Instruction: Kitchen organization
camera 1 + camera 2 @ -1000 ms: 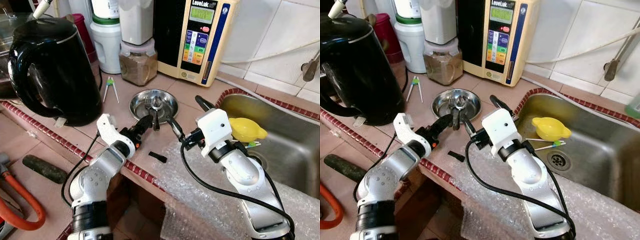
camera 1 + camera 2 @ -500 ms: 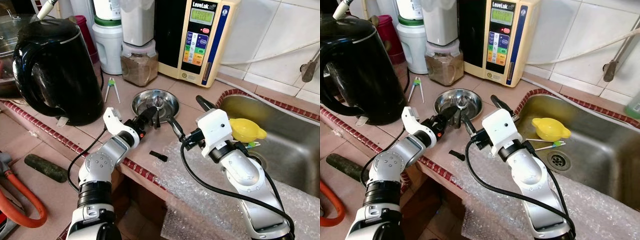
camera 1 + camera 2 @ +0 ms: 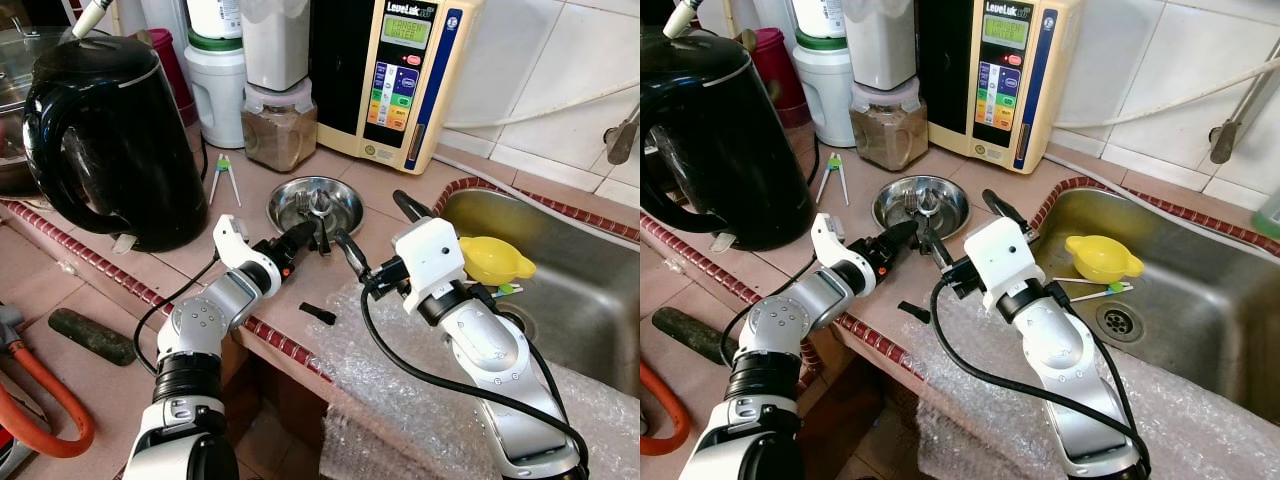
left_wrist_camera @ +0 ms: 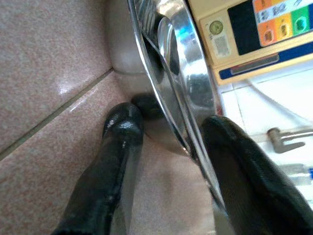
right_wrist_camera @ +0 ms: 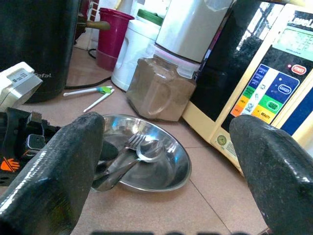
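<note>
The left gripper [image 3: 305, 236] is at the near rim of the steel dish [image 3: 315, 204], its two black fingers [image 4: 113, 161] parted with the rim passing between them; one finger sits under the outer wall on the counter [image 3: 370, 190], the other over the lip. From the wrist view the jaws straddle the rim but I cannot tell whether they have closed down on it. The right gripper [image 3: 375, 235] hovers just beside the dish on the sink side, fingers spread wide and holding nothing.

The dish rests on the tiled counter in front of the spice jar [image 3: 277, 130], between the kettle [image 3: 115, 140] and the sink [image 3: 560, 270]. A fork [image 5: 128, 147] and a spoon [image 5: 146, 152] lie loose inside it.

The dish looks thin, light and stiff, and its polished wall is likely slippery. A pinch on the rolled rim seems the surest hold. Lifted from one edge it would probably tilt, and the cutlery could slide or spill out, so it wants keeping level.
</note>
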`<state>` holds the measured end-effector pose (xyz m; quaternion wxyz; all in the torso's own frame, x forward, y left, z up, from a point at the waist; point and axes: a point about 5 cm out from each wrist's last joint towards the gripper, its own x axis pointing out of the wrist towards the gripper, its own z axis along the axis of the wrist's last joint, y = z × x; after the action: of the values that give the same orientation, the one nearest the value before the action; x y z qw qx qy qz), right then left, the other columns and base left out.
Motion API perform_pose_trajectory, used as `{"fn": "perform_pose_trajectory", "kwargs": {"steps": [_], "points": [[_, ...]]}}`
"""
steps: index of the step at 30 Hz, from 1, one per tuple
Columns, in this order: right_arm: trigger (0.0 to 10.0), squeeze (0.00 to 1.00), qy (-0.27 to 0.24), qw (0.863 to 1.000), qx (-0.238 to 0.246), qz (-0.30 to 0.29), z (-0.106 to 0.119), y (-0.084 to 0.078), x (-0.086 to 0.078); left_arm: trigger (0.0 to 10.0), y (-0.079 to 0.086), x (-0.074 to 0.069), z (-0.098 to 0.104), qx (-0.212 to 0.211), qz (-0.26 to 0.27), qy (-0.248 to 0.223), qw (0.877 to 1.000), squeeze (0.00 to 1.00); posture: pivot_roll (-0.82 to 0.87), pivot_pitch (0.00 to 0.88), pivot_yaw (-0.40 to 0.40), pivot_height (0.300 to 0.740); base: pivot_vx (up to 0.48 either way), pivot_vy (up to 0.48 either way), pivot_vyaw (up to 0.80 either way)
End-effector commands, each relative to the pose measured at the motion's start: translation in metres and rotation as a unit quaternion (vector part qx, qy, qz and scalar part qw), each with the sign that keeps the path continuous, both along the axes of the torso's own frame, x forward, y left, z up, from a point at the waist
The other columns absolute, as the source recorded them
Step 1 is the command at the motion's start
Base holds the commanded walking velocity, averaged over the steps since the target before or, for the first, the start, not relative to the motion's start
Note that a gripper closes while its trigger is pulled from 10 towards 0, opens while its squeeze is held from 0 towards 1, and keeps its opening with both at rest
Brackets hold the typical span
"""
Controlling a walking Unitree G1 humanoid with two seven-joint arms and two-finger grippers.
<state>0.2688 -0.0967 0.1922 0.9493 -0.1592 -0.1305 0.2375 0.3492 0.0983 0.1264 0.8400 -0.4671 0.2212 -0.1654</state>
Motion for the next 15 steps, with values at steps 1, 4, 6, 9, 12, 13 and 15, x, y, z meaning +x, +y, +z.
{"fn": "perform_pose_trajectory", "kwargs": {"steps": [1,4,6,9,12,13,15], "points": [[10.0,0.31,-0.007,1.0,0.001,-0.001,0.0033,0.0003,-0.0008,0.0,-0.007,-0.0024,-0.008,0.014,-0.019,0.023,0.999,0.0,-0.05,0.037,0.01,0.74,0.0,0.0,0.0],[10.0,0.31,-0.005,1.0,-0.002,0.001,0.0022,0.0002,-0.0013,0.0,-0.0079,-0.0039,-0.0087,0.024,-0.035,0.022,0.999,0.0,-0.05,0.035,0.01,0.74,0.0,0.0,0.0],[10.0,0.29,-0.004,1.0,-0.004,0.002,0.0019,-0.0001,-0.001,0.0,-0.0087,-0.0045,-0.0104,0.029,-0.041,0.028,0.998,0.0,-0.05,0.034,0.011,0.74,0.0,0.0,0.0],[10.0,0.29,-0.002,1.0,-0.006,0.004,0.0013,-0.0003,-0.0011,0.0,-0.0084,-0.0051,-0.014,0.052,-0.055,0.032,0.997,0.0,-0.05,0.032,0.013,0.74,0.0,0.0,0.0],[10.0,0.28,-0.001,1.0,-0.007,0.005,0.0005,0.0002,-0.0016,0.0,-0.0081,-0.0054,-0.0147,0.055,-0.058,0.033,0.996,0.0,-0.05,0.029,0.014,0.74,0.0,0.0,0.0],[10.0,0.27,-0.001,1.0,-0.008,0.005,0.0003,0.0003,-0.0017,0.0,-0.0079,-0.0055,-0.0148,0.056,-0.059,0.033,0.996,0.0,-0.05,0.029,0.014,0.74,0.0,0.0,0.0],[10.0,0.21,0.001,1.0,-0.008,0.007,-0.0004,0.0007,-0.0019,0.0,-0.0067,-0.0054,-0.0154,0.06,-0.059,0.033,0.996,0.0,-0.05,0.026,0.017,0.74,0.0,0.0,0.0]]}}
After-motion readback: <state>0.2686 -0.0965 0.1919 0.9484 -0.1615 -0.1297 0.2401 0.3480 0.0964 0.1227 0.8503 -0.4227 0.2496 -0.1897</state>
